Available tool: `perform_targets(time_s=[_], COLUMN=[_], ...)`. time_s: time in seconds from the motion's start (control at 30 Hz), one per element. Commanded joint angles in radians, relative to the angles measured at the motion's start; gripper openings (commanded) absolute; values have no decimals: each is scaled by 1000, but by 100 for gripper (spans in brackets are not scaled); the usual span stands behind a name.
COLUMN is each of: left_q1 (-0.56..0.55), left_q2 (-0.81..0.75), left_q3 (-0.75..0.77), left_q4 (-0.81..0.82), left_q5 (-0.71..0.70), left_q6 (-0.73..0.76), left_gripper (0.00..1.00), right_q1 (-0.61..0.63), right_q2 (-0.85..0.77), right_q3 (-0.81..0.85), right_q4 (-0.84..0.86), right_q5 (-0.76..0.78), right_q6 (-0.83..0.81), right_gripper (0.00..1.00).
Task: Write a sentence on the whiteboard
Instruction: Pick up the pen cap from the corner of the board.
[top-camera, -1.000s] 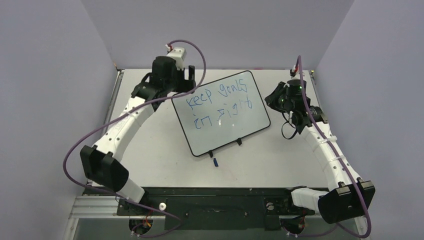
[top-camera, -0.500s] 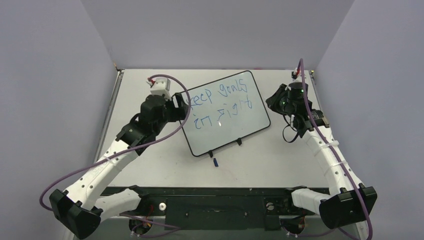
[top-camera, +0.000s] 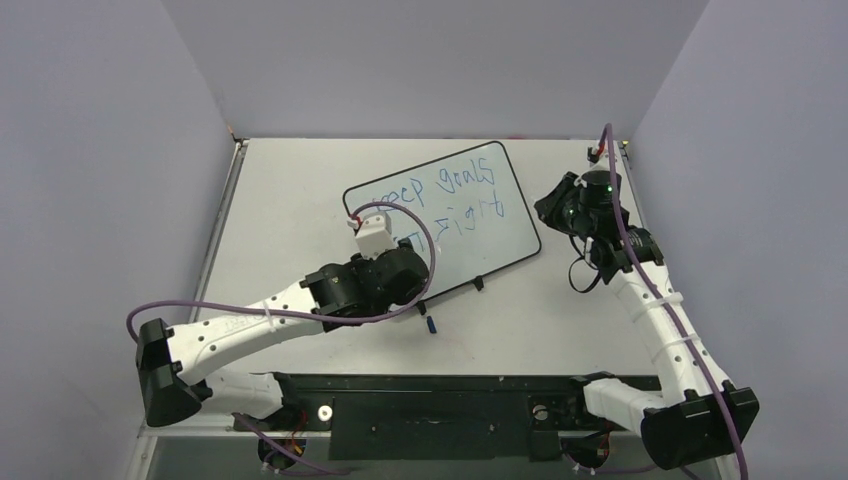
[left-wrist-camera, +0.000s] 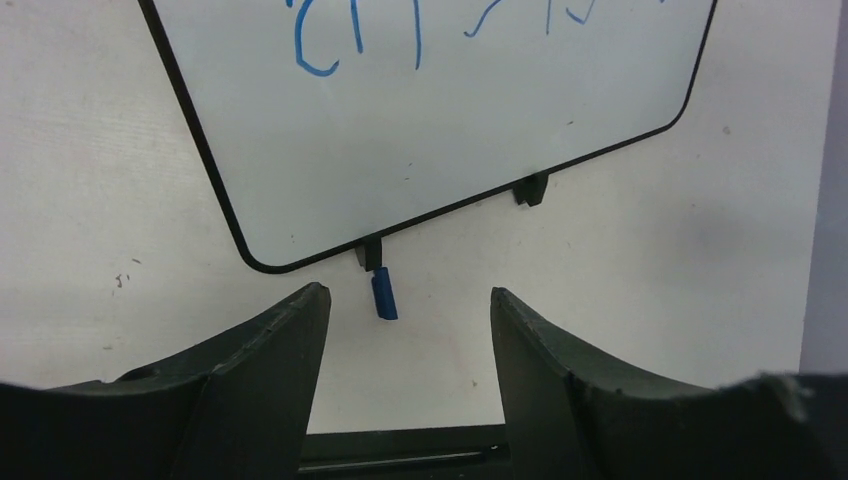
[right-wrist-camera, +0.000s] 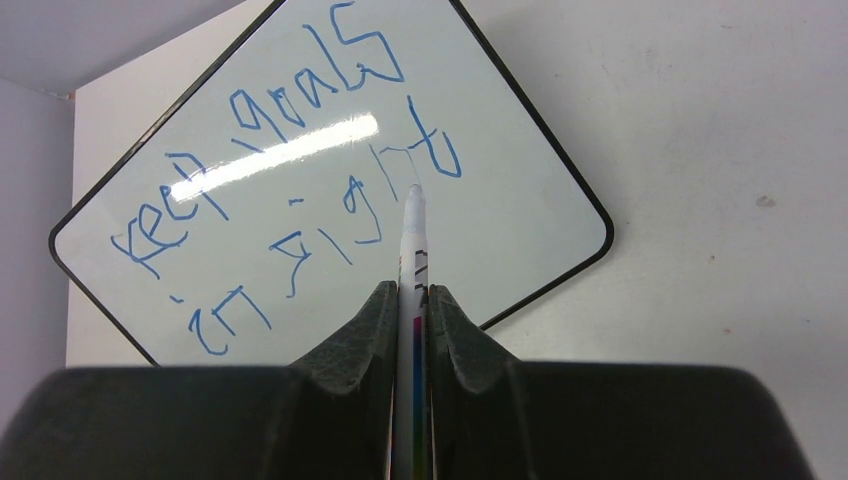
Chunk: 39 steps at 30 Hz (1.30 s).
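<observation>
The left gripper (left-wrist-camera: 407, 293) hovers just near of the whiteboard (top-camera: 470, 255), above that board's near left corner. Its 2 fingers (left-wrist-camera: 290, 340) are spread apart with nothing between them. In the top view the left wrist and its purple cable (top-camera: 425, 240) cover the whiteboard's left end.

A small blue cap (left-wrist-camera: 384, 294) lies on the table (top-camera: 290, 200) just near of the whiteboard's near long edge, close beside the left one of the 2 black clip feet (left-wrist-camera: 370, 253). It does not touch the rim.

The whiteboard lies flat on the table, turned so that its right end sits farther away than its left end. The edge with the clip feet faces the arms.

The sentence (top-camera: 466, 179) runs across the whiteboard's far half in blue, in 2 uneven lines: "keep goals" above "in sight". The arm hides part of the first word in the top view.

The right gripper (right-wrist-camera: 412, 290) is off the whiteboard's right edge, over the table. Its fingers are pressed together on a marker (right-wrist-camera: 413, 225), whose white tip points toward the whiteboard. The tip touches nothing.
</observation>
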Motion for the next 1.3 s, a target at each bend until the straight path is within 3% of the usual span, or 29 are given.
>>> perform_targets(time_s=[0.0, 0.23, 0.7, 1.27], left_q1=[-9, -19, -38, -55], left_q2=[52, 108, 264, 405], left_q3=[-17, -115, -144, -120], left_q4=[-35, 62, 170, 179], left_q5=[-46, -1, 42, 99], left_q6=[-160, -178, -187, -201], left_gripper=[56, 48, 41, 39], right_q1=[-9, -9, -9, -10], right_q2=[-47, -67, -102, -104], right_q3=[-6, -15, 30, 43], right_q4=[7, -3, -41, -53], right_q5=[27, 28, 29, 24], right_q6=[-3, -13, -22, -41], right_gripper=[0, 0, 0, 0])
